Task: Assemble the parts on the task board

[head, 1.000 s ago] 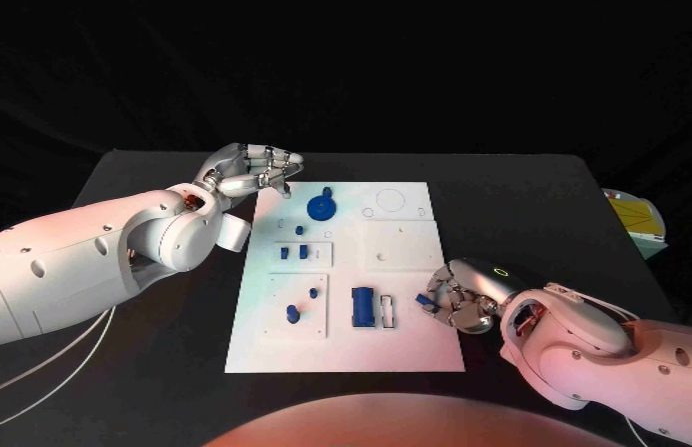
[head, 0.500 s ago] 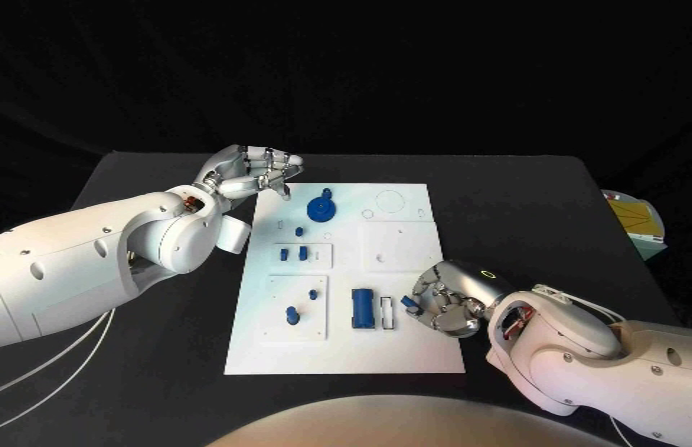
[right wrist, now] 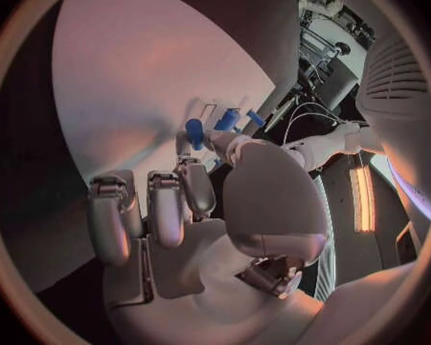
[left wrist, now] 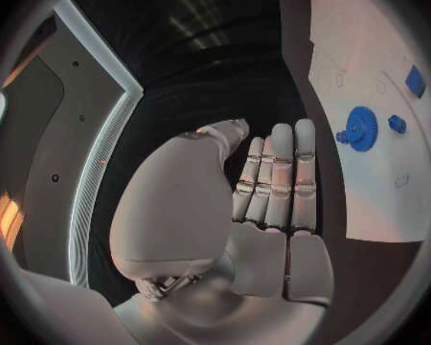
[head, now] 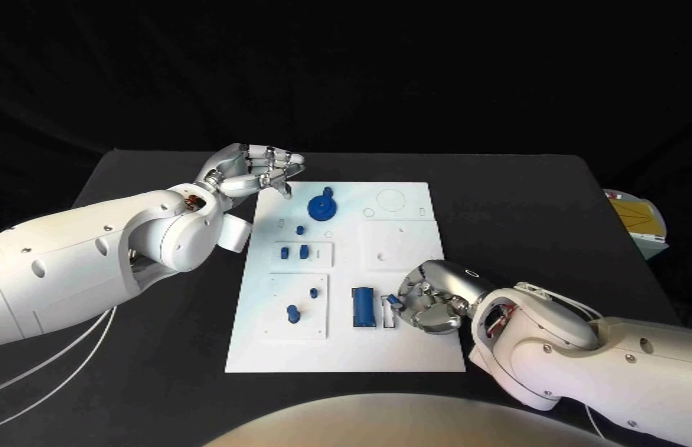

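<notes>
- The task board (head: pixel 346 277) is laid flat at the middle of the black table (head: pixel 534 202).
- A small blue part (right wrist: pixel 195 133) is pinched between the fingertips of the right hand (head: pixel 428 300), which is held over the board's near right area, beside the blue block (head: pixel 364 307).
- The left hand (head: pixel 254 171) is held at the board's far left corner, its fingers curled together on nothing.
- A blue gear (head: pixel 323 206) is seated near the board's far edge.

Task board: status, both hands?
Left hand empty, fingers curled, at task board far corner. Right hand pinches small blue part beside blue block. Nothing obstructing.
</notes>
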Controlling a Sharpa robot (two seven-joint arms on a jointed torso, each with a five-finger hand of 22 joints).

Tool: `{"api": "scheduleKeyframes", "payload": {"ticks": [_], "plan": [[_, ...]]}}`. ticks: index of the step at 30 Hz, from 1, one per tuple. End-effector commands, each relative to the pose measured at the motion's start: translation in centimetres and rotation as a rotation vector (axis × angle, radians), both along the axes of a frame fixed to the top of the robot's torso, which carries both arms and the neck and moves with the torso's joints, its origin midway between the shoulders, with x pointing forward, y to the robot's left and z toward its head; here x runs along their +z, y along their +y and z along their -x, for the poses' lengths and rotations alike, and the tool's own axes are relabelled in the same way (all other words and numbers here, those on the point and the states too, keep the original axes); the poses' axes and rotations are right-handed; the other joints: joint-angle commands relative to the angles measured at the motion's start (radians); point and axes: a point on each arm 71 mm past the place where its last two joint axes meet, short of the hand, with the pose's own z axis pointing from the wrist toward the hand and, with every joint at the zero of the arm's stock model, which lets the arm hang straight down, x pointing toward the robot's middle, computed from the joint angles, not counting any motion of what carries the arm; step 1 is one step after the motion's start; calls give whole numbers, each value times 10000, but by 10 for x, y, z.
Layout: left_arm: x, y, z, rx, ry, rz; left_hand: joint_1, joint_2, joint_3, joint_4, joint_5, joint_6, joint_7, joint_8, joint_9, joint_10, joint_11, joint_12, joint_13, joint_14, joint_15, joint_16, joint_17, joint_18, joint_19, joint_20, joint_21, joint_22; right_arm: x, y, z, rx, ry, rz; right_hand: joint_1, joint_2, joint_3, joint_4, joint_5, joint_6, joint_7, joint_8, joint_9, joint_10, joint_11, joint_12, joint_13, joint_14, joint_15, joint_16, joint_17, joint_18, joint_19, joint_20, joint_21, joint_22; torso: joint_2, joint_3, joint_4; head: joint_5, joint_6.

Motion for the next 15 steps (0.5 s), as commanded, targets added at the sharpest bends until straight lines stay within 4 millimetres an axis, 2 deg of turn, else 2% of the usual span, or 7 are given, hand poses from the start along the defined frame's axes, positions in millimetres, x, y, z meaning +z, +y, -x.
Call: {"api": "scheduleKeyframes", "payload": {"ticks": [1, 3, 8, 15], "plan": [[1, -2, 1, -87, -39, 107, 22, 66, -20, 0, 41, -79, 12, 44, 13, -68, 4, 37, 11, -87, -8, 13, -15, 132, -38, 19, -65, -9, -4, 3, 1, 173, 399, 32, -253, -10, -126, 170, -68, 340, -263, 183, 178, 89, -52, 84, 717, 760, -63, 51, 1136, -69, 1048, -38, 55, 2633, 6, 8, 6, 20, -13], [1, -1, 1, -84, -37, 105, 39, 61, -16, -12, 41, -86, 15, 48, 13, -87, 6, 54, 11, -101, -7, 17, -17, 132, -42, 19, -68, -7, -5, 3, 1, 190, 441, 54, -403, -38, -335, 297, 209, 390, -278, 191, 168, 101, -66, 120, 748, 762, -75, 54, 1146, -69, 1048, -49, 55, 2633, 5, 8, -5, 38, -20], [1, -1, 1, -90, -36, 107, 39, 61, -16, -12, 41, -86, 15, 48, 13, -87, 6, 54, 11, -101, -7, 17, -17, 132, -42, 19, -68, -7, -7, 6, 0, 240, 514, 103, -692, -63, -858, 646, 30, 467, -288, 192, 134, 120, -72, 176, 801, 767, -82, 64, 1171, -69, 1048, -60, 55, 2633, -3, 6, -17, 42, -51], [1, -1, 1, -83, -32, 102, 39, 61, -16, -12, 41, -86, 15, 48, 13, -87, 6, 54, 11, -101, -7, 17, -17, 132, -42, 19, -68, -7, -8, 8, 0, 250, 504, 125, -773, -88, -1139, 803, -28, 489, -294, 186, 113, 123, -76, 180, 814, 768, -87, 65, 1175, -69, 1048, -66, 55, 2633, -3, 11, -16, 53, -61]]}}
